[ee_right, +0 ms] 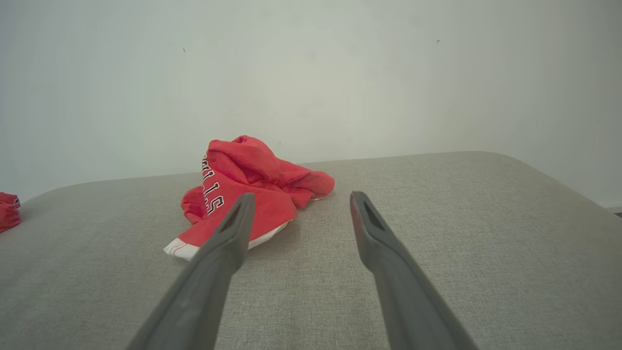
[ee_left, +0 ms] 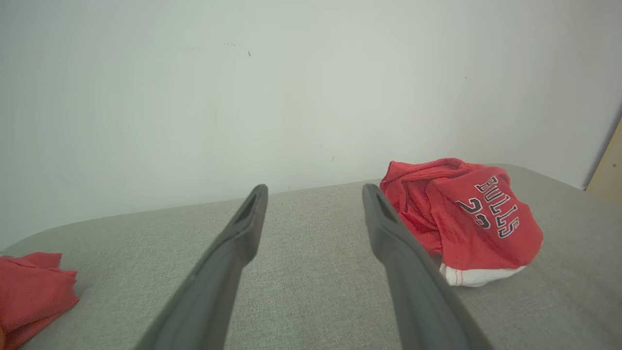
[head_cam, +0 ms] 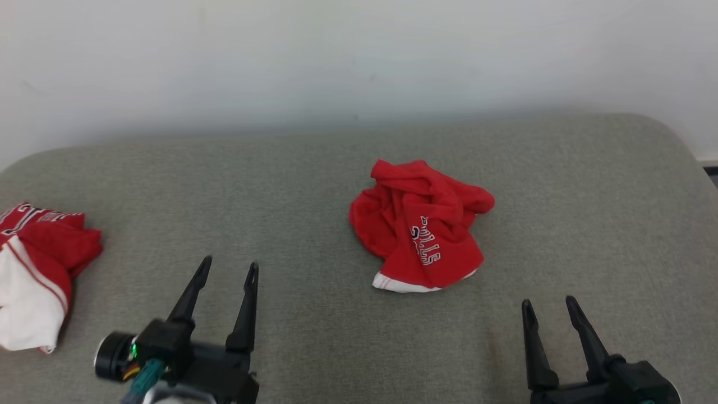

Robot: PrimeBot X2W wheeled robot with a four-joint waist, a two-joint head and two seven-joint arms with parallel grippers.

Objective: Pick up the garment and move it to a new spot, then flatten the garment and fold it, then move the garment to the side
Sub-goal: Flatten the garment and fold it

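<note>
left claw point(head_cam: 230, 261), right claw point(head_cam: 548, 301): spread wide, empty | garment point(head_cam: 418, 224) crumpled, lengthwise near-to-far, white hem nearest | two counted, second garment point(head_cam: 39, 264) leftward

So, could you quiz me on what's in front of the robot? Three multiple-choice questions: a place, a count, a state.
1. Where does the crumpled red garment lie?
A. In a basket
B. Near the middle of the grey cushion
C. On a chair

2. How many garments lie on the cushion?
A. One
B. Four
C. Two

3. How do the left gripper and right gripper stand?
A. Both open, holding nothing
B. Both shut on cloth
C. One shut, one open

Answers:
1 B, it sits mid-cushion, ahead of both grippers.
2 C, a second red and white garment lies at the cushion's left edge.
3 A, each stands spread, with bare cushion showing in the gap.
</note>
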